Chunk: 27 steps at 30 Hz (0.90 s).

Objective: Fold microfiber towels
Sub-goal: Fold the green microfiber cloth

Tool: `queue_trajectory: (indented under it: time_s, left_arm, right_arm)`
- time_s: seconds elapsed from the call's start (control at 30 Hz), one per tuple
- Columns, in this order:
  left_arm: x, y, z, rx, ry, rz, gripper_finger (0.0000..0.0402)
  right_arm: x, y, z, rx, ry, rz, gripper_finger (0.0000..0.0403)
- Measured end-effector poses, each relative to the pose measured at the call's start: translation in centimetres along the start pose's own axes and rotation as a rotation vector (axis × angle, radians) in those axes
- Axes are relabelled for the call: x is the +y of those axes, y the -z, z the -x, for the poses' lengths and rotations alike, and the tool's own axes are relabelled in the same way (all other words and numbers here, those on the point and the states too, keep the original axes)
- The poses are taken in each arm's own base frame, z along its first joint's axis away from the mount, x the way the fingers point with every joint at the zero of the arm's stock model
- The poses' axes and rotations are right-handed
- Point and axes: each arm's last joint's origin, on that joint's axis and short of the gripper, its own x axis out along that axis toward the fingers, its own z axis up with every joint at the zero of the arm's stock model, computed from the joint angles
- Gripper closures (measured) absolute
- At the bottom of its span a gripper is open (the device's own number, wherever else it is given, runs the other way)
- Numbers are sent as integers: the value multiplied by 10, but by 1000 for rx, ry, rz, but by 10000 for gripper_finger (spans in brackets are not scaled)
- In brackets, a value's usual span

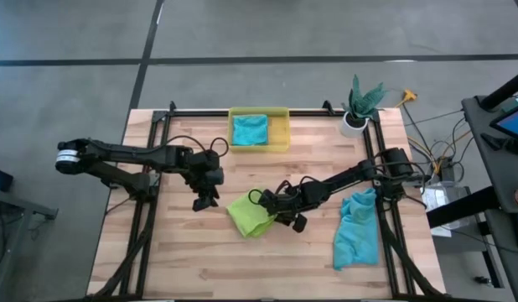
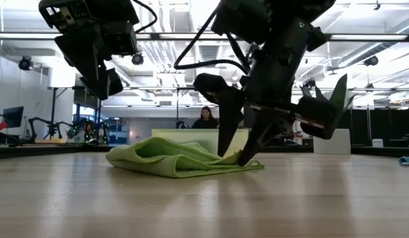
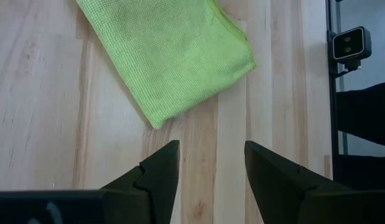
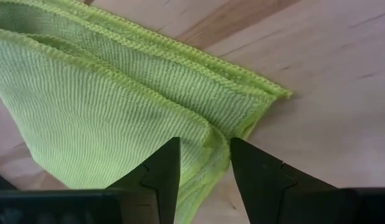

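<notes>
**Towel folding: lime towel about to be pinched at one edge, left arm on standby**

Placement and hold
- Lime green towel [image 1: 247, 215]: lies mid-table, already doubled over; stacked hems show in the right wrist view [image 4: 105, 93]. Judged partly folded, with at least one more fold or a pressing-flat to come.
- Right gripper [image 1: 286, 211]: down at the towel's edge nearest the right arm, fingers partly closed with a ridge of cloth bunched between them. Held low and at the rim, probably so the upper layers can be dragged or lifted across without disturbing the rest.
- Left gripper [image 1: 205, 200]: hangs above bare wood just beside the towel's other side, fingers apart, nothing between them. Probably parked close so as to pin or catch the opposite edge on demand.
- Teal towel [image 1: 357, 229]: crumpled near the table's right edge, well apart from the work, evidently awaiting its turn.
- Second teal towel [image 1: 250, 128]: rests inside the yellow bin [image 1: 283, 134] at the far edge; looks flat and squared, likely finished.
- Grey towel: not found in any view.

View comparison
- High view: gives layout of both arms, bin and the towels; hides the cloth between the right fingers.
- Low view: shows right fingertips reaching down to the table at the cloth [image 2: 178, 158], and the left gripper [image 2: 102, 79] raised clear above it.
- Left wrist view: confirms an empty gap between the fingers and a neat towel corner [image 3: 174, 56] ahead.
- Right wrist view: alone shows the fold between the parted fingers and layered hems.
</notes>
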Motion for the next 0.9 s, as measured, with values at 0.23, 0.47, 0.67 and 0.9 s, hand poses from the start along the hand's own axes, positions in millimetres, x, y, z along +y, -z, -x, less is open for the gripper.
queue_trajectory:
  time_s: [0.23, 0.47, 0.67, 0.9]
  left_arm:
    - [0, 0, 0, 1, 0, 1, 236]
    - [0, 0, 0, 1, 0, 2, 236]
    - [0, 0, 0, 1, 0, 2, 236]
    - [0, 0, 0, 2, 0, 2, 236]
  right_arm:
    - [1, 0, 0, 1, -3, 31, 267]
    - [1, 0, 0, 0, -3, 37, 319]
    - [2, -1, 0, -15, -14, 58, 390]
    - [7, 1, 2, -23, -41, 125, 393]
